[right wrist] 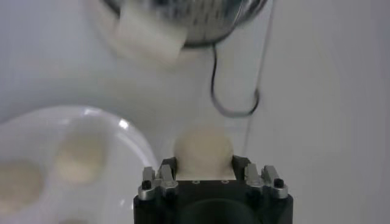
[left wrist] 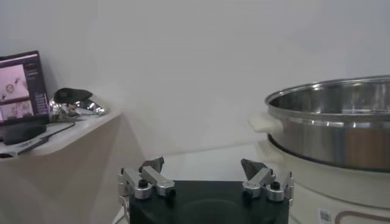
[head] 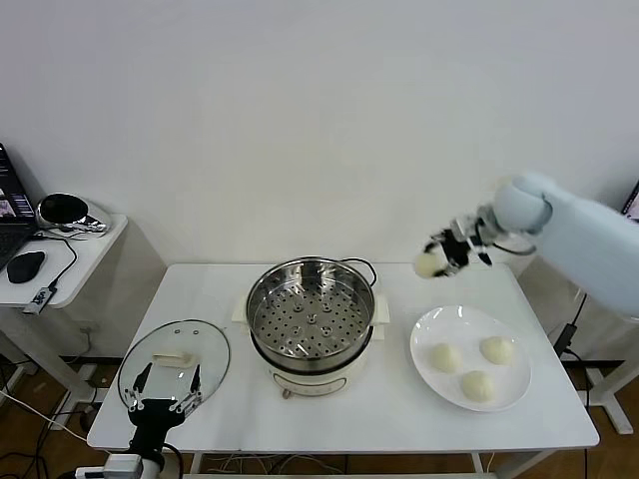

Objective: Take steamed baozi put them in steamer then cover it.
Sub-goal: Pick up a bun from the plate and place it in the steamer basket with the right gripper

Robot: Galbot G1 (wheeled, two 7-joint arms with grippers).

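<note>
One steamed baozi (head: 427, 264) is gripped between the closed-in fingers of the right gripper (head: 443, 253), held in the air at about two o'clock from the steamer (head: 311, 315), above the table. Three more buns are seen on the white plate (head: 435, 329). The loading step is judged to be under way: a carry over the perforated tray, then a release, is called for. The left gripper (head: 165, 391) is parked wide open at the glass cover (head: 175, 361).
</note>
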